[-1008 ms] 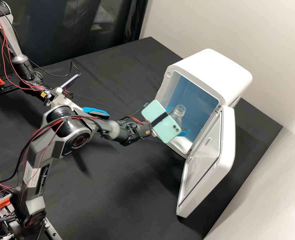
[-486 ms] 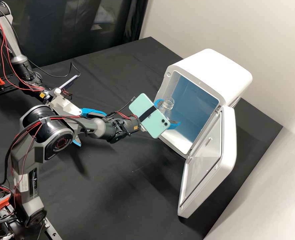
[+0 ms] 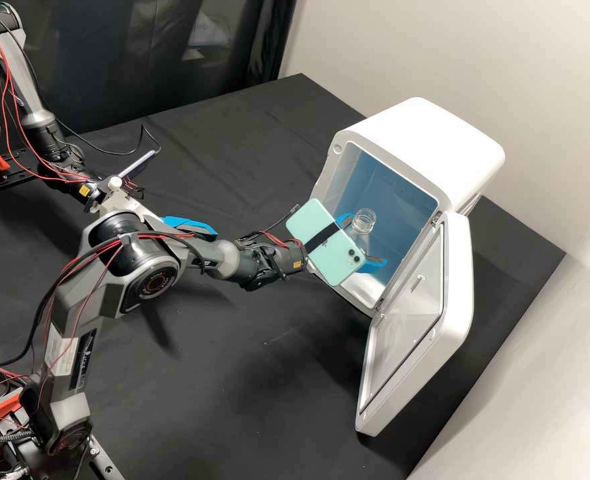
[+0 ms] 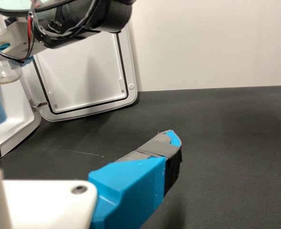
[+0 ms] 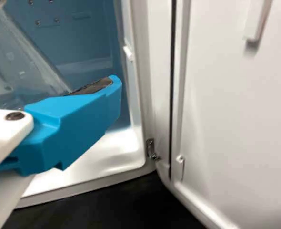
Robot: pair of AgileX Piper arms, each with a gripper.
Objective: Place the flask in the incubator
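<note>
A pale wall (image 3: 475,60) closes the room on the far right, and a dark curtain hangs behind the far left edge of the black bench (image 3: 241,373). The bench cloth lies flat and bare across the middle and the near side, so there is wide open surface under and beside both my arms.

The white incubator (image 3: 421,143) sits toward the right corner of the bench, close to the wall, with its blue inside facing my arms. Its door (image 3: 415,313) is swung fully open on the near side and leans out toward the right edge of the bench.

My right gripper (image 3: 360,240) is clamped on the clear glass flask (image 3: 363,223) and holds it just inside the incubator's opening, mouth up, low in the blue chamber. I cannot tell whether its base touches the white floor. In the right wrist view one blue finger (image 5: 69,119) presses against the glass, and the door frame and hinge are just beside it, so room on that side is tight. A mint green phone (image 3: 325,241) is strapped to that wrist, right at the opening.

My left gripper (image 3: 195,227) hangs low over the bench, well apart from the incubator; whether it is apart or together I cannot tell.
</note>
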